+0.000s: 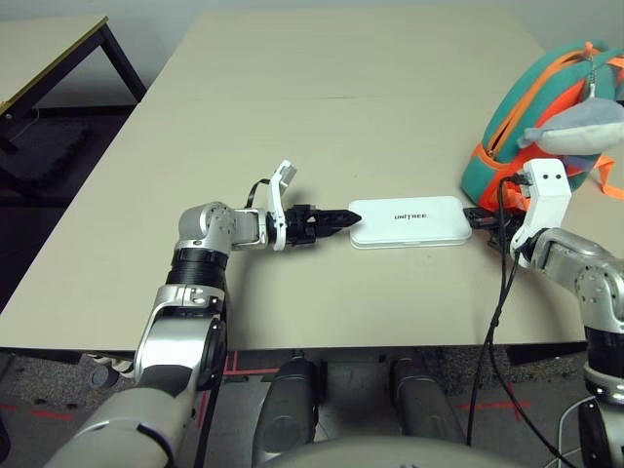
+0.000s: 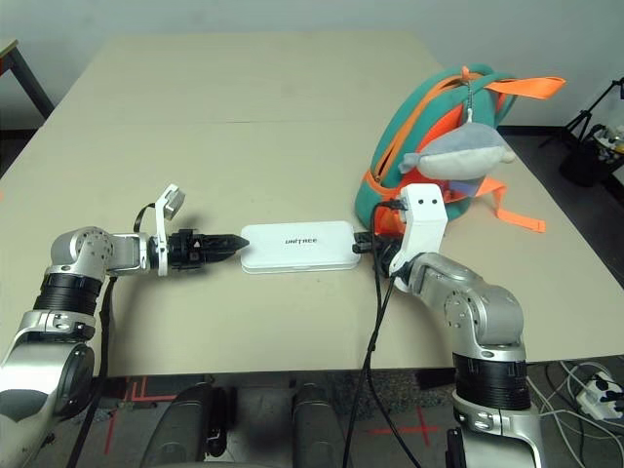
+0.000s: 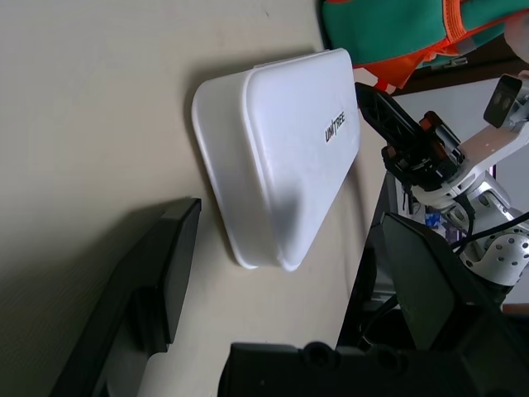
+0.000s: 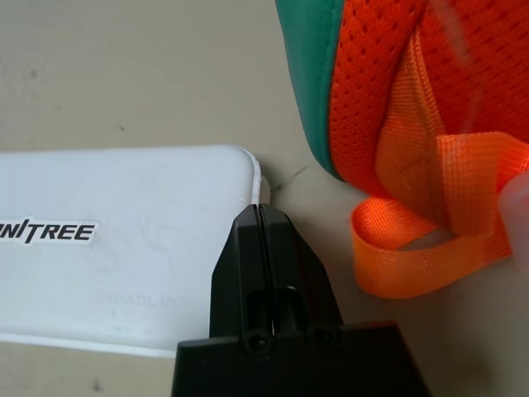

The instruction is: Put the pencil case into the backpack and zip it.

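Two silver forearms reach in from the near edge of a beige table (image 1: 292, 88), meeting at a white pencil case (image 1: 409, 222) that lies flat between them, its dark lettering facing up. At the case's left end, the left gripper (image 1: 343, 218) stands spread wide, both black fingers just short of the case and pointing at it, neither one clamped on it. At the case's right end, the right gripper (image 4: 259, 217) is pressed fully closed, its paired tips touching the case's rounded corner and holding nothing. Just beyond that corner, to the right of the case, a teal backpack (image 2: 409, 122) with orange trim stands upright on the table, a grey plush shark (image 2: 458, 151) hanging against its front and a loop of orange strap (image 4: 430, 248) lying beside the closed fingers
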Robot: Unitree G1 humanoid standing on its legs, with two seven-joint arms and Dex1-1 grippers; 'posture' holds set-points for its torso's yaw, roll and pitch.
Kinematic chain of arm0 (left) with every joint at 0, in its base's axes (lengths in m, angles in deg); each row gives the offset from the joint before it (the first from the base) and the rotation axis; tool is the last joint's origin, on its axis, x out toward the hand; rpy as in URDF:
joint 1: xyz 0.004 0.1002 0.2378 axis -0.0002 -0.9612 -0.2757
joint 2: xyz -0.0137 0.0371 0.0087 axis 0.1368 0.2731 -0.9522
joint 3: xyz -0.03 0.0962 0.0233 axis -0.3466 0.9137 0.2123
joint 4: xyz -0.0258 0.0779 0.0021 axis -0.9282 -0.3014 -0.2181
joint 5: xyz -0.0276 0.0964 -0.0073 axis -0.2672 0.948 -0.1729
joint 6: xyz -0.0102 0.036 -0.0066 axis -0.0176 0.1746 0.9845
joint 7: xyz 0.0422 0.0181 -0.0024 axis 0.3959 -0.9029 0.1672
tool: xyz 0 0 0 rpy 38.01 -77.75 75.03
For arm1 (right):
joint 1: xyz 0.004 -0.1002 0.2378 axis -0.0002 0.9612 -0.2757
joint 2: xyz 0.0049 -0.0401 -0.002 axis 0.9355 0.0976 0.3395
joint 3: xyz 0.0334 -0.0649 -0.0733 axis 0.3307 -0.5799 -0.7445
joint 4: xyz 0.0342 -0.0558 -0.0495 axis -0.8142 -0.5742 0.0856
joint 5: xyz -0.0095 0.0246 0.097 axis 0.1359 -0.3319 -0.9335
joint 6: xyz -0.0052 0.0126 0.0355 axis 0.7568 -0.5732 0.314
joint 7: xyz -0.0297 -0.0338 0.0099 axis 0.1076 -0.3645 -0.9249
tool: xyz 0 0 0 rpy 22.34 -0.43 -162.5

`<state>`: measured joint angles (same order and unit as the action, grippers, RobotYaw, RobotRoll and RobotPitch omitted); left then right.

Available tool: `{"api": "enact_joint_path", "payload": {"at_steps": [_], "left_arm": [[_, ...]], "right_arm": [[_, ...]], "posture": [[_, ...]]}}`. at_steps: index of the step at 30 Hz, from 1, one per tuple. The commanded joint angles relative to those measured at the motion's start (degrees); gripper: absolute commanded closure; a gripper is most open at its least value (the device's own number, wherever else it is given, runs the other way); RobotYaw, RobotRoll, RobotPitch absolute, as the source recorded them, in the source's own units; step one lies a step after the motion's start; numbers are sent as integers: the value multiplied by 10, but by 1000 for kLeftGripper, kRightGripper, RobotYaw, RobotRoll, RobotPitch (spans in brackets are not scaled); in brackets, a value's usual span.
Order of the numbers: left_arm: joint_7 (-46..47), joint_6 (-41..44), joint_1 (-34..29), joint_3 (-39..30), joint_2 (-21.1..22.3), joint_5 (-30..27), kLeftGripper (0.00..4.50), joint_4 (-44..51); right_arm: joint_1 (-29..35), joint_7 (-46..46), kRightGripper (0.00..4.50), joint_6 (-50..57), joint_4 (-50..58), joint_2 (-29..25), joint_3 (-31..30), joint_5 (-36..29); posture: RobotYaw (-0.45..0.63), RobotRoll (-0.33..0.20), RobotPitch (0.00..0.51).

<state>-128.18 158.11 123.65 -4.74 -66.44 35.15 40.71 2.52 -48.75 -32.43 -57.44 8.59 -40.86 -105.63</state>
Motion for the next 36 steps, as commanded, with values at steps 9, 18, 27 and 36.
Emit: {"api": "enact_joint_path", "payload": {"at_steps": [9,18,27,36], "left_arm": [[13,11,-26,13,-9,15,0,8],[14,13,-25,12,-10,15,0,10],[20,22,-29,1,-7,12,0,18],[28,32,-40,-4,-9,10,0,33]], "right_arm": [[24,0,4487,-42,20,3,39,11],[35,-3,4487,-39,2,-10,-15,72],[15,-20,4487,-41,-7,9,-72,96],[6,-39,4487,-51,-3,23,-103,108]], "posture": [[21,0,126],[36,0,119],[53,0,118],[61,0,119]]}}
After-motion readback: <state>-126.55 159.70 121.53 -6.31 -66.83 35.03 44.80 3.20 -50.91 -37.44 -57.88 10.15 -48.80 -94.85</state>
